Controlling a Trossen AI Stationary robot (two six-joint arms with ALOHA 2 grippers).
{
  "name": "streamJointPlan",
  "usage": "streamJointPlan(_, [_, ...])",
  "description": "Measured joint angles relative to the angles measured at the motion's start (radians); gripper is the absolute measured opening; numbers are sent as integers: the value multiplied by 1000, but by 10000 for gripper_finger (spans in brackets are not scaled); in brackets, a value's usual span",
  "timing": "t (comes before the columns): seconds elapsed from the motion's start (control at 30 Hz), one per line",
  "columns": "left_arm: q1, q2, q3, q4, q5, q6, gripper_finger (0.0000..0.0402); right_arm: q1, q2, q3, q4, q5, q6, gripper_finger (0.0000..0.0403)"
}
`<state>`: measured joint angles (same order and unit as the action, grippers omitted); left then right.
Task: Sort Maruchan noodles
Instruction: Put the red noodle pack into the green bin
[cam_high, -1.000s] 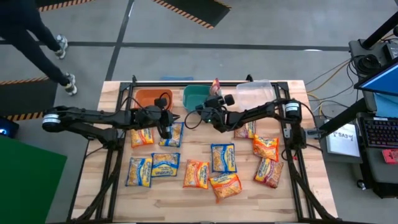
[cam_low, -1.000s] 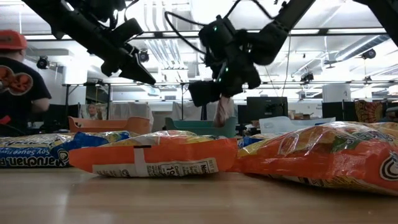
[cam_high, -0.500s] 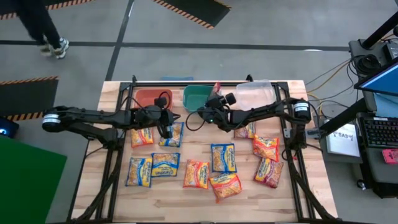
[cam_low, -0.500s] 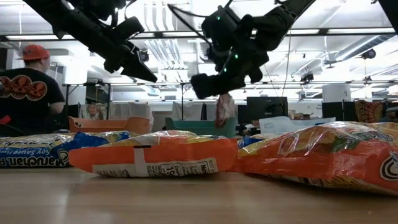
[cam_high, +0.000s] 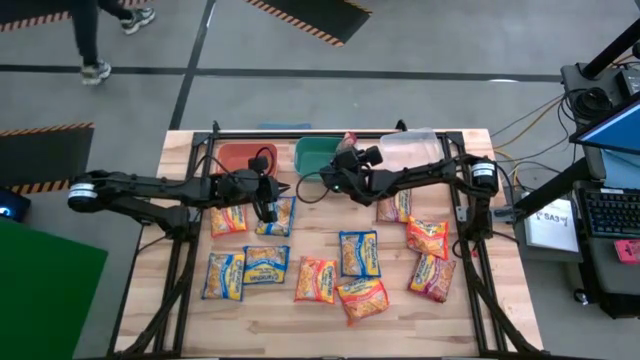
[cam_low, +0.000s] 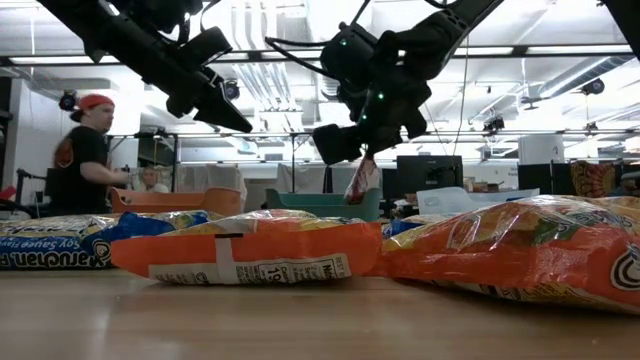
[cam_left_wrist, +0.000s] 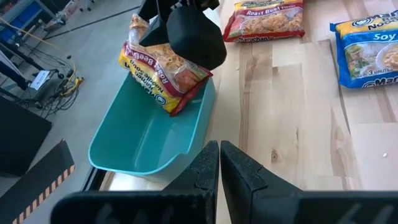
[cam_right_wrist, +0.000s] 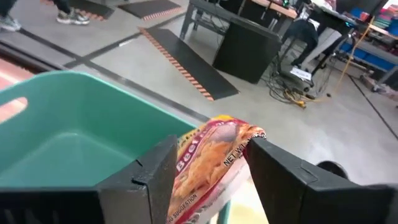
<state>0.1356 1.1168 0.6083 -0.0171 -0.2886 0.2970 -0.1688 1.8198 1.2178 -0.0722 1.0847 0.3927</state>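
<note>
My right gripper (cam_high: 346, 152) grips a maroon-pink Maruchan packet (cam_left_wrist: 163, 64) and hangs over the right end of the green bin (cam_high: 312, 160). In the low view the packet (cam_low: 362, 180) dangles below that gripper (cam_low: 350, 155). My left gripper (cam_high: 270, 210) is shut and hovers above a blue-and-yellow packet (cam_high: 277, 217), touching nothing. Several more blue, orange and maroon packets lie flat on the table. My right gripper pinches the maroon-pink packet between its two fingers, one on each flat face (cam_right_wrist: 208, 155). The fingers (cam_right_wrist: 152, 174) come from above, slanting toward the far edge. The packet is lifted clear and hangs tilted over the green bin (cam_right_wrist: 74, 124).
An orange bin (cam_high: 243, 158) stands left of the green one and a clear bin (cam_high: 410, 150) to its right, all along the far edge. Packets cover the table's middle and near part (cam_high: 316, 280). A person (cam_low: 85, 150) moves beyond the far-left corner.
My right gripper has shifted a little toward the far edge with the packet, staying at the same height over the green bin; the packet now hangs more tilted. The left arm has kept still. The person behind the table has walked on.
</note>
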Motion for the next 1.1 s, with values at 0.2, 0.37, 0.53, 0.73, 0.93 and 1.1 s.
streamJointPlan(0.2, [0,0,0,3,3,-4,0,3,0,41,-95,-66,37,202])
streamJointPlan(0.37, [0,0,0,14,3,-34,0,12,-22,104,-251,-110,73,208])
streamJointPlan(0.53, [0,0,0,33,19,-95,0,16,-72,147,-414,-245,82,208])
streamJointPlan(0.73, [-2,7,0,56,20,-275,0,60,-202,104,-567,-352,81,206])
streamJointPlan(0.93, [-2,78,1,222,57,-380,0,172,-405,-90,-562,-378,-4,206])
streamJointPlan(1.1, [-2,171,1,439,74,-398,0,257,-591,-325,-371,-498,-156,206])
